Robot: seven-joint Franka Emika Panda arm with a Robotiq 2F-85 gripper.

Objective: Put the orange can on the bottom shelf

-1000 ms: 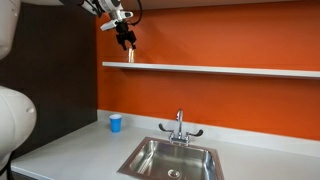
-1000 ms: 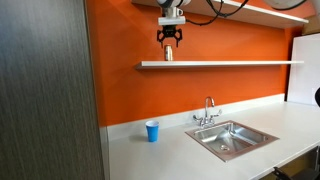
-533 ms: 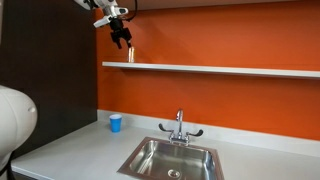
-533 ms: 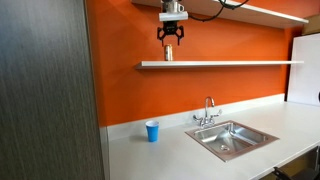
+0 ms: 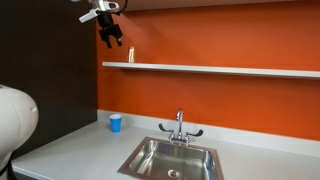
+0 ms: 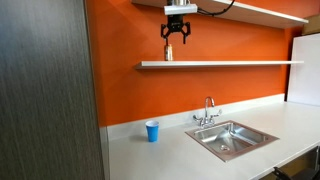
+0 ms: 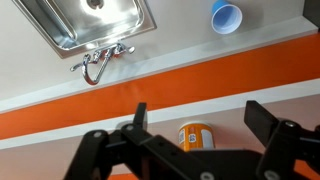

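The orange can (image 5: pixel 131 55) stands upright on the bottom shelf (image 5: pixel 220 69), a long pale ledge on the orange wall. Both also show in an exterior view, the can (image 6: pixel 168 56) near the left end of the shelf (image 6: pixel 230 64). My gripper (image 5: pixel 115 42) is open and empty, above the can and clear of it; in an exterior view it (image 6: pixel 175 40) hangs just over the can. In the wrist view the can (image 7: pixel 195 136) stands on the shelf (image 7: pixel 235 105) between my spread fingers, with the gripper (image 7: pixel 200 116) not touching it.
A light blue cup (image 5: pixel 115 123) (image 6: pixel 152 131) (image 7: pixel 226 17) stands on the grey countertop below. A steel sink (image 5: pixel 170 160) (image 6: pixel 232 137) (image 7: pixel 90 20) with a faucet (image 5: pixel 180 127) lies beside it. An upper shelf (image 6: pixel 260 10) runs above my gripper. A dark cabinet wall (image 6: pixel 45 90) stands at the side.
My gripper has drifted sideways away from the can. The can stays standing on the shelf.
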